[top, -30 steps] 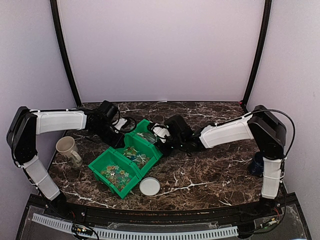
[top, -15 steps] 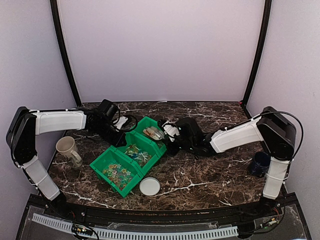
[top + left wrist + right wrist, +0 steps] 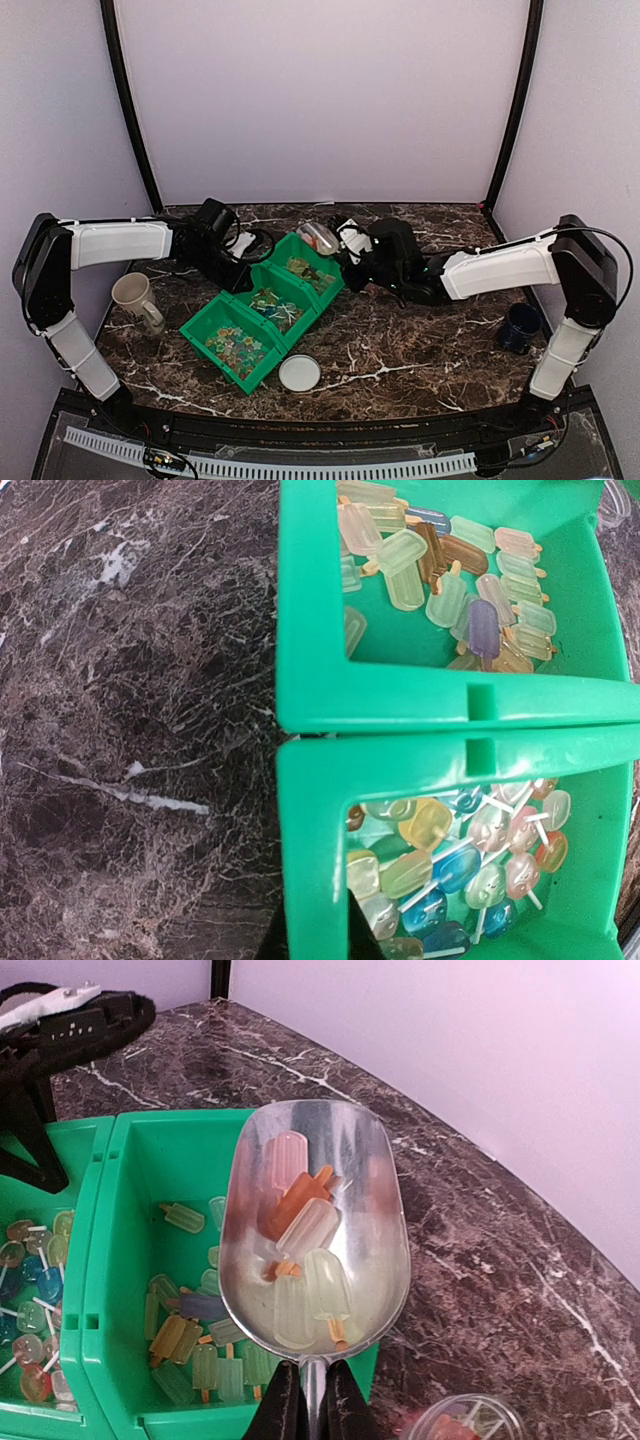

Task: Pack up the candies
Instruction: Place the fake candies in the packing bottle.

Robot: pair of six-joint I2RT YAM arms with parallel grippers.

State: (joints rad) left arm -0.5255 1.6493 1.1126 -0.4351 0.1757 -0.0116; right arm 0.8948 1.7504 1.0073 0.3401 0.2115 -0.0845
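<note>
pale yellow, pink and orange candies (image 3: 305, 1250), shaped like small ice lollies, lie loose in the bowl of a metal scoop (image 3: 375, 1190). more of the same lie below in the far compartment of the green bin (image 3: 450, 710). the middle compartment holds lollipop types.

the right gripper (image 3: 312, 1400) is clamped on the scoop's thin handle. it holds the bowl raised over the bin's far right corner, partly past the rim.

the left gripper (image 3: 232, 262) sits at the bin's far left edge. its jaws are nearly closed.

risks, as judged:
- the load is unrestrained. any tilt or jolt in transit would shed pieces onto the marble table (image 3: 400, 350).
- the handle is narrow and smooth, so it could rotate in the grip and tip the bowl.
- a clear container (image 3: 460, 1425) shows at the near right, only partly in view. if it is the target, its mouth looks narrower than the scoop, so a fast pour would overshoot.
</note>
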